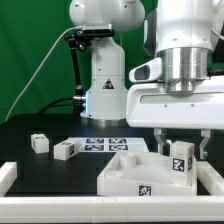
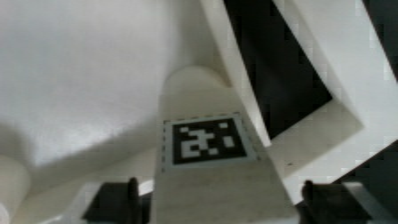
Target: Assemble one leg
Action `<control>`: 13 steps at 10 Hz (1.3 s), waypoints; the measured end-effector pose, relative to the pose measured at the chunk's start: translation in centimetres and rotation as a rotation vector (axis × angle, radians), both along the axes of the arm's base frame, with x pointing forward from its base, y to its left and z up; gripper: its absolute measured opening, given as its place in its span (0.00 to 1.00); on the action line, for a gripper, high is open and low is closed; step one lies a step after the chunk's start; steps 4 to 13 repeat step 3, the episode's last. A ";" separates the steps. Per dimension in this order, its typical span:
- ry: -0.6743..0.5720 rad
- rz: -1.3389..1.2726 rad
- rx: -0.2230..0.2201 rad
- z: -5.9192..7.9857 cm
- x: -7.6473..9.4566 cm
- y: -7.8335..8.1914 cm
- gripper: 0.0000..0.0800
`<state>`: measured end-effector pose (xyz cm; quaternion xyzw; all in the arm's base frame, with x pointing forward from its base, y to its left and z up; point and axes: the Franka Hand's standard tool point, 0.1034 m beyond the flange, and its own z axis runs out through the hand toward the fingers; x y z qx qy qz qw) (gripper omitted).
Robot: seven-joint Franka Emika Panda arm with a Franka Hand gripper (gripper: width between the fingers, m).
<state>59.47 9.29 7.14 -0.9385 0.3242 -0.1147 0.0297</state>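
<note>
My gripper hangs at the exterior view's right, opening around the leg, a small white oblong block with a black-and-white tag. The leg is upright over the right corner of the large white panel, which has raised rims. I cannot tell whether its lower end touches the panel. In the wrist view the leg runs out from between the dark fingers of my gripper toward the panel. Two more legs lie on the black table at the exterior view's left.
The marker board lies flat on the table behind the panel. The arm's white base stands at the back centre. A white rim edges the table at the exterior view's left.
</note>
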 end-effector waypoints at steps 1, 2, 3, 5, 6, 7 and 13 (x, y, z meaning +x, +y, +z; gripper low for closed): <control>0.000 0.000 0.000 0.0 0.0 0.0 0.75; 0.000 0.000 0.000 0.0 0.0 0.0 0.75; 0.000 0.000 0.000 0.0 0.0 0.0 0.80; 0.000 0.000 0.000 0.0 0.0 0.0 0.80; 0.000 0.000 0.000 0.0 0.0 0.0 0.80; 0.000 0.000 0.000 0.0 0.0 0.0 0.80; 0.000 0.000 0.000 0.0 0.0 0.0 0.80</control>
